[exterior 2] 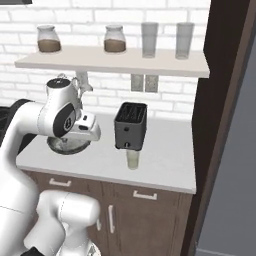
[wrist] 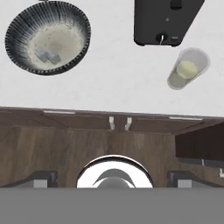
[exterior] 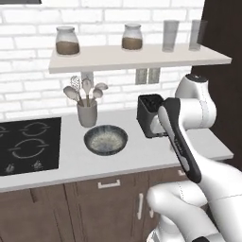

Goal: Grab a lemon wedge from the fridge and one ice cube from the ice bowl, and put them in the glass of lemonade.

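A round shallow ice bowl with a dark grey-blue ribbed rim and speckled cream inside [exterior: 106, 140] was seen on the pale grey counter [exterior: 142, 153], between a grey utensil cup holding spoons and a whisk [exterior: 87, 113] and a black two-slot toaster [exterior 2: 131, 126]. In the hand view, small pale translucent ice cubes [wrist: 48, 55] were seen lying in that bowl [wrist: 48, 37], left of centre. A small short clear glass of pale yellow-green lemonade [exterior 2: 132, 159] was placed just in front of the toaster, near the counter's front edge; in the hand view no lemon wedge was seen inside the glass [wrist: 188, 68]. The two-finger gripper [wrist: 112, 179] was held high above the front edge of the counter, looking straight down, with its dark fingertips [wrist: 43, 178] spread wide and nothing between them. The white arm [exterior: 182, 137] was folded above the counter, between the bowl and the toaster. A black induction hob [exterior: 29, 144] was set into the counter at the left. Two lidded jars of brown contents [exterior: 66, 41] and two tall clear glasses [exterior 2: 149, 39] were stood on the white wall shelf [exterior 2: 115, 62]. Dark brown cabinets with silver handles [exterior 2: 145, 210] were seen under the counter.
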